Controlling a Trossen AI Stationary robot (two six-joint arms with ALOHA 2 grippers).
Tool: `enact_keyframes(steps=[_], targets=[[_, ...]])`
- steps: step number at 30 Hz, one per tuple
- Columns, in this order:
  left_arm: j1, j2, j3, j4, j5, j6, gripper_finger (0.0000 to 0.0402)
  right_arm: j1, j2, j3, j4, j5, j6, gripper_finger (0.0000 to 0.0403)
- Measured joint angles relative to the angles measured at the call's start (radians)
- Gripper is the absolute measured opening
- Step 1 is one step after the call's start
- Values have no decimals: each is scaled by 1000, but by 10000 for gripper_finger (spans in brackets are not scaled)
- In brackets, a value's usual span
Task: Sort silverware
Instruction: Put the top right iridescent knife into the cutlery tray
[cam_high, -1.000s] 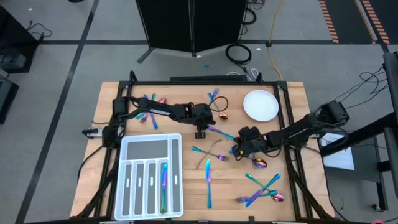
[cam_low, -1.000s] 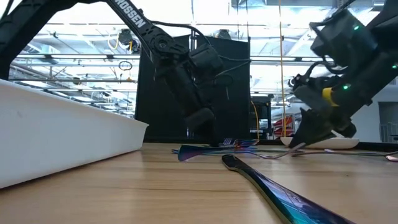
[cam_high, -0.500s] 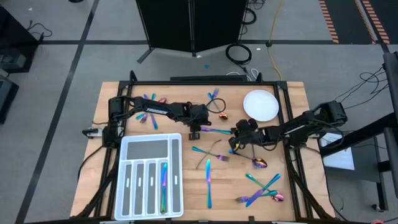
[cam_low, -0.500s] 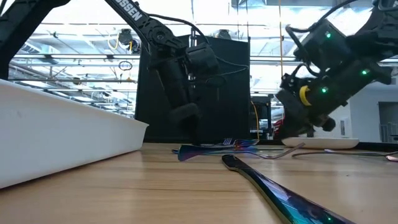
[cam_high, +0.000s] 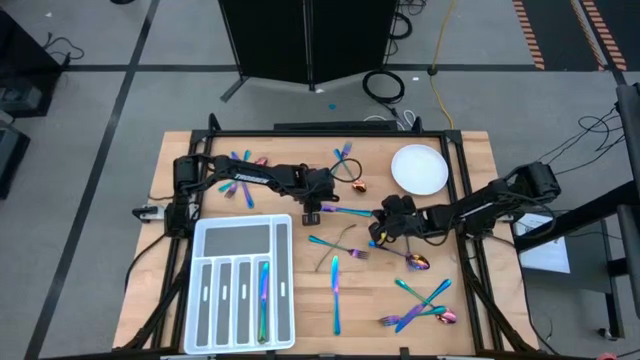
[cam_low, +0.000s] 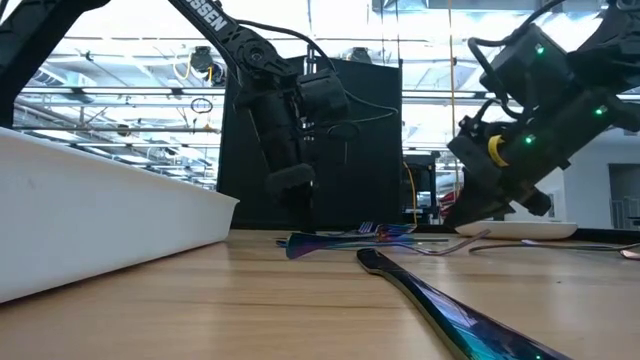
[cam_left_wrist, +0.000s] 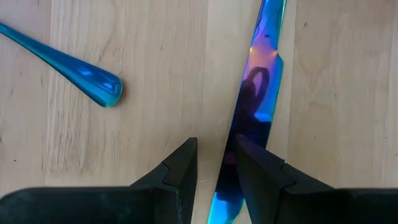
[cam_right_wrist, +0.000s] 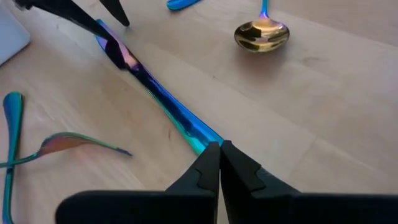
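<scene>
An iridescent knife (cam_high: 348, 210) lies across the table's middle between my two grippers. My left gripper (cam_high: 312, 210) points steeply down over its blade, a finger on each side (cam_left_wrist: 214, 146). My right gripper (cam_high: 378, 228), shut (cam_right_wrist: 219, 149), meets its handle end. More silverware lies flat on the table: a fork (cam_high: 350, 250), a second knife (cam_high: 336, 300), a coppery spoon (cam_right_wrist: 261, 36), and a near-right cluster (cam_high: 420, 305). One piece lies in the white tray (cam_high: 200, 232). My left gripper has the knife's blade (cam_left_wrist: 231, 162) between its two fingers, which come from above and stand across the knife. The blade lies against one finger (cam_left_wrist: 255, 168), and wood shows beside the other. My right gripper touches the handle's free end (cam_right_wrist: 200, 138) with its shut fingertips, slanting down from the table's right. Whether it presses on the end, I cannot tell.
A round white plate (cam_high: 418, 168) stands at the far right. Loose silverware also lies at the far left (cam_high: 240, 172) and near the far edge (cam_high: 345, 155). A teal handle end (cam_left_wrist: 93, 84) lies close beside my left gripper.
My left gripper has gone a little toward the table's left edge and up, tipping more steeply down. The knife has shifted leftward with it. My right gripper has risen slightly off the table and followed toward the knife's handle end.
</scene>
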Motion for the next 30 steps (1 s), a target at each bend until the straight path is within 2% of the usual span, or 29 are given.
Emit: enact_keyframes(steps=[18,24,27,30], targets=[[0,-4,-2,13,-13,7,114,9,111,3,74,7,57,0],[-18,-104,-13,43,-25,94,114,15,112,3,67,2,62,0],[-40,-168,-7,133,15,135,114,15,113,2,60,-8,63,0],[-65,-181,-6,190,45,176,122,15,113,3,53,-12,76,0]])
